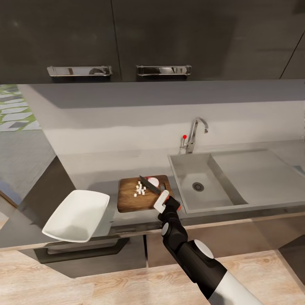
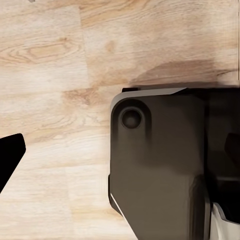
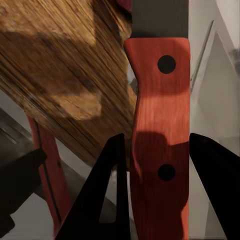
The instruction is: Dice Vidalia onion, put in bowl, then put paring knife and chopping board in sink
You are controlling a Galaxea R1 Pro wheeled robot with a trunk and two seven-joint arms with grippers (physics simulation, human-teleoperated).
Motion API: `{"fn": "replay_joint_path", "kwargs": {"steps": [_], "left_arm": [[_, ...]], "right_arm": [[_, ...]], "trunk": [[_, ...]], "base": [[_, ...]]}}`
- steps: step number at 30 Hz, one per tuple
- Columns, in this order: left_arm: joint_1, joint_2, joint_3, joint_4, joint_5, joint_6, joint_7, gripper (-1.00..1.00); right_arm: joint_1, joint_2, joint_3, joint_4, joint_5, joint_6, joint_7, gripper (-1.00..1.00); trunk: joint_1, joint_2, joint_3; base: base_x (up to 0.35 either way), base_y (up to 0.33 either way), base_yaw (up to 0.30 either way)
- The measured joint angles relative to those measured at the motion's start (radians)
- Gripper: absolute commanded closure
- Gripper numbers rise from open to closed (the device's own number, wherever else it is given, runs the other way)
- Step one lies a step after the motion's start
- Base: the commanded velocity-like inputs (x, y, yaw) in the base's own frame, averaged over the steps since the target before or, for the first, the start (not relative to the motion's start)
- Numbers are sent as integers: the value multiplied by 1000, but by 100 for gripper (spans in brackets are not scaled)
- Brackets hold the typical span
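We are in the dicing step: our right gripper (image 1: 163, 202) holds the paring knife (image 1: 150, 185) by its red handle (image 3: 159, 130), fingers closed against both sides of it, with the dark blade lying across the chopping board (image 1: 144, 193). On the board sit a small heap of white onion cubes (image 1: 140, 189) and, just beyond the blade, what looks like an uncut piece of onion (image 1: 153, 182), so we judge the cutting not quite finished. Next we need to bring the blade down on that piece, then carry the cubes to the bowl (image 1: 78, 215). The bowl, at the counter's (image 1: 84, 169) front edge left of the board, is empty, and the sink (image 1: 203, 184) to the right holds nothing either. We cannot tell how our left gripper stands; its camera looks down at the wood floor (image 2: 55, 75).
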Motion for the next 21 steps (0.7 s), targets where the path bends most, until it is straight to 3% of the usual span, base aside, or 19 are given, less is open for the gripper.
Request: {"fn": "replay_joint_path", "kwargs": {"steps": [5, 21], "left_arm": [[0, 0, 0, 0, 0, 0, 0, -100], [0, 0, 0, 0, 0, 0, 0, -100]], "right_arm": [[0, 0, 0, 0, 0, 0, 0, 100], [0, 0, 0, 0, -23, 0, 0, 100]], "trunk": [[0, 0, 0], [0, 0, -11]], "base": [[0, -166, 0], [0, -4, 31]]}}
